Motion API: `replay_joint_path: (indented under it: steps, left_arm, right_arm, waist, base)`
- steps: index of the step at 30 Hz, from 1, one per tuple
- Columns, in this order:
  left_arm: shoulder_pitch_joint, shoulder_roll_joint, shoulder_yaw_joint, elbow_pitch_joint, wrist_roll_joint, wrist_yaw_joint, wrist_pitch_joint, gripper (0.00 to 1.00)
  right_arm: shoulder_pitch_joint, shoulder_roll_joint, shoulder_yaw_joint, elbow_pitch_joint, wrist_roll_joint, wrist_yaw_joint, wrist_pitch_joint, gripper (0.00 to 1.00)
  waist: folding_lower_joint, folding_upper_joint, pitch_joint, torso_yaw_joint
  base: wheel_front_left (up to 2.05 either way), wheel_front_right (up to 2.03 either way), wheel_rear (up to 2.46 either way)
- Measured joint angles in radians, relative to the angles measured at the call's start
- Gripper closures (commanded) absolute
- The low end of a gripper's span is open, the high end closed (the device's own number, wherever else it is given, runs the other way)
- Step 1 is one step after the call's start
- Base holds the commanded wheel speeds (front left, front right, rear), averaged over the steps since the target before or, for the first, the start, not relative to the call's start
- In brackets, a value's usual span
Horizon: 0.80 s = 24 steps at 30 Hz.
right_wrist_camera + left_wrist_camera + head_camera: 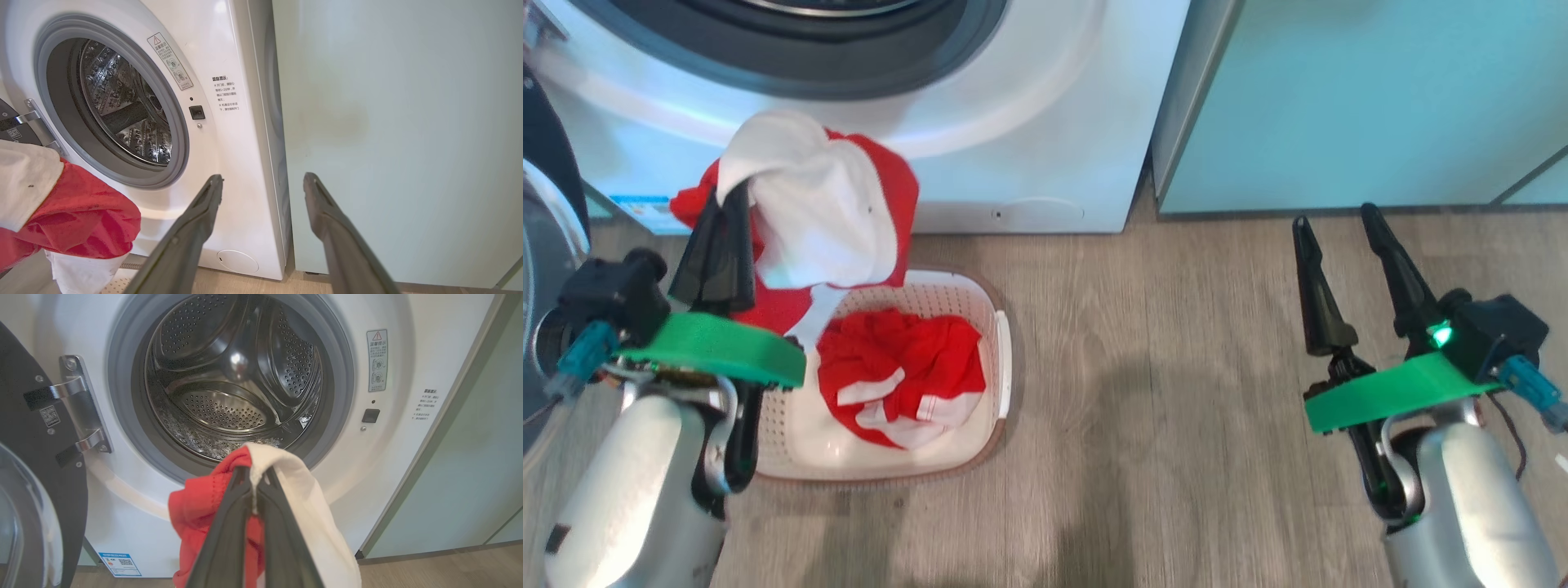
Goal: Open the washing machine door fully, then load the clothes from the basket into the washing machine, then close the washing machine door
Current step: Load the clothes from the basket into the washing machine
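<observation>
left hand (727, 200) pinched tight, reaching forward; right hand (1334, 215) spread wide, fingers empty.

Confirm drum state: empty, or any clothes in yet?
Empty, as far as visible. The left wrist view shows bare steel drum; one red-and-white garment hangs in the left gripper outside it.

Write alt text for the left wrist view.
The left gripper pinches a soft red-and-white garment in front of the open steel drum of the big white front-loading washing machine; its black-ringed round glass door stands swung open at left.
</observation>
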Motion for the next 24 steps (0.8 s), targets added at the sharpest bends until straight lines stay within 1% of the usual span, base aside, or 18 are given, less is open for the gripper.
replay_joint_path:
  steps: [3, 9, 14, 24]
  left_arm:
    - [0.037, 0.002, 0.019, -0.026, 0.028, -0.001, 0.0, 1.0]
    - [0.127, 0.006, 0.02, -0.048, 0.068, 0.0, 0.0, 1.0]
    - [0.186, 0.021, 0.016, -0.062, 0.081, 0.001, 0.0, 1.0]
    - [0.219, 0.03, 0.009, -0.076, 0.088, 0.018, 0.003, 1.0]
  right_arm:
    - [0.018, 0.0, 0.002, 0.004, 0.006, 0.0, 0.001, 0.0]
    - [0.056, 0.001, 0.006, 0.008, 0.012, 0.0, 0.007, 0.0]
    - [0.091, 0.001, 0.002, 0.008, 0.015, 0.0, 0.011, 0.0]
    - [0.118, 0.001, 0.003, 0.002, 0.022, 0.0, 0.027, 0.0]
  waist:
    - [0.0, 0.0, -0.032, -0.005]
    - [0.0, 0.0, -0.088, -0.018]
    - [0.0, 0.0, -0.128, -0.022]
    - [0.0, 0.0, -0.164, -0.027]
  base:
    - [0.0, 0.0, 0.0]
    - [0.0, 0.0, 0.0]
    - [0.0, 0.0, 0.0]
    - [0.0, 0.0, 0.0]
